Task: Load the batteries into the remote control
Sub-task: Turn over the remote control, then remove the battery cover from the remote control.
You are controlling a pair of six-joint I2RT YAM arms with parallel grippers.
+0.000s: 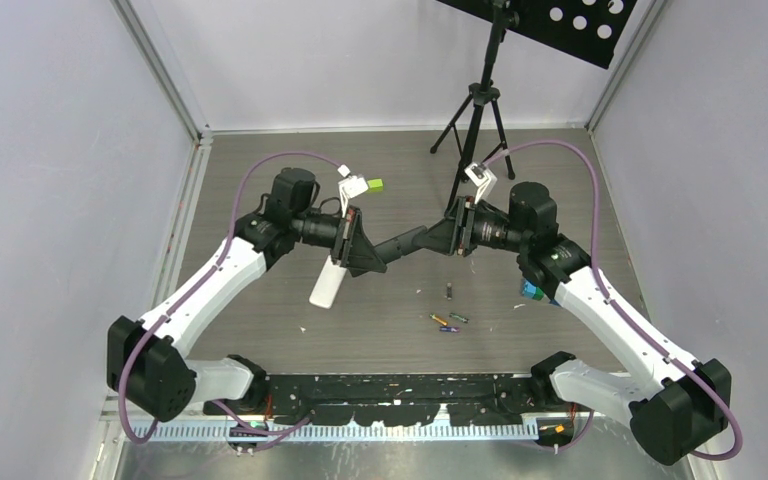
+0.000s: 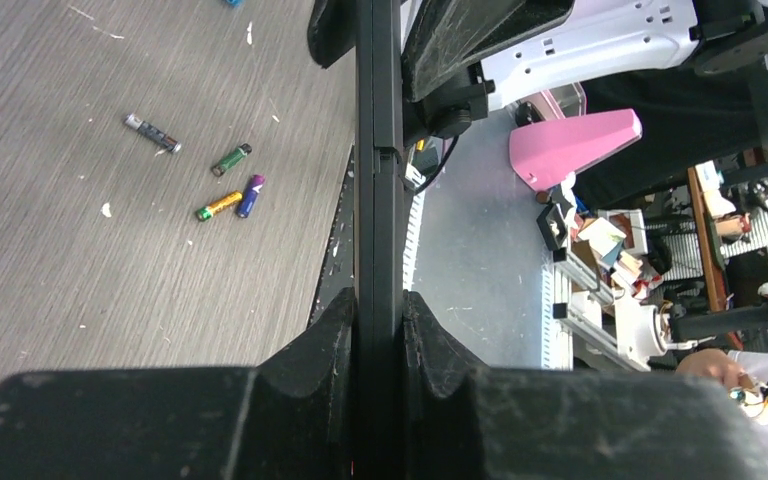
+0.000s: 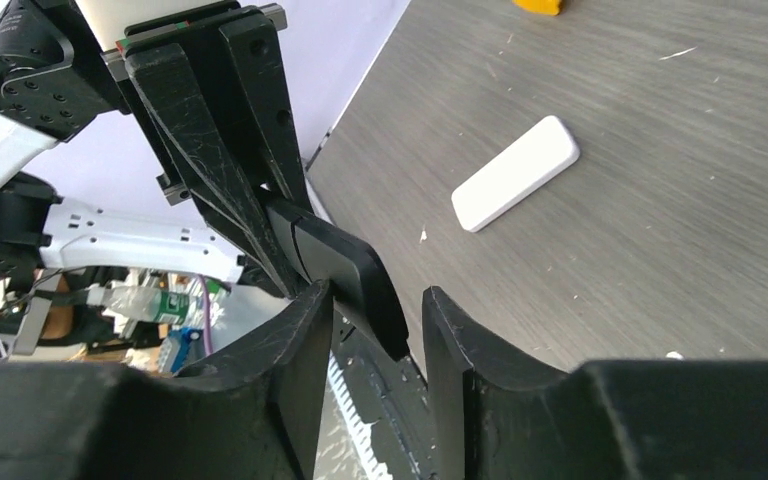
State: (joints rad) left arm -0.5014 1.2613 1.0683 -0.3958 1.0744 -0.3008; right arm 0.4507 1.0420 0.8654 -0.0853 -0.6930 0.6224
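From left tool (image 2: 380,320), shut hard on the dark remote control (image 2: 379,200), long axis 8-to-2 from above, out to right tool (image 3: 375,330), half-spread around its other end — then 5 o'clock: batteries (image 2: 249,196) loose on the counter (image 1: 380,160), nearer the right arm.

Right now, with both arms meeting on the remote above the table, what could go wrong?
The left gripper alone clamps the remote control by one end. The right gripper stands open around the other end, so the remote may tilt or slip. The grippers sit nose to nose, so either arm's move could knock the other. The batteries lie bunched together, so picking one may roll its neighbours.
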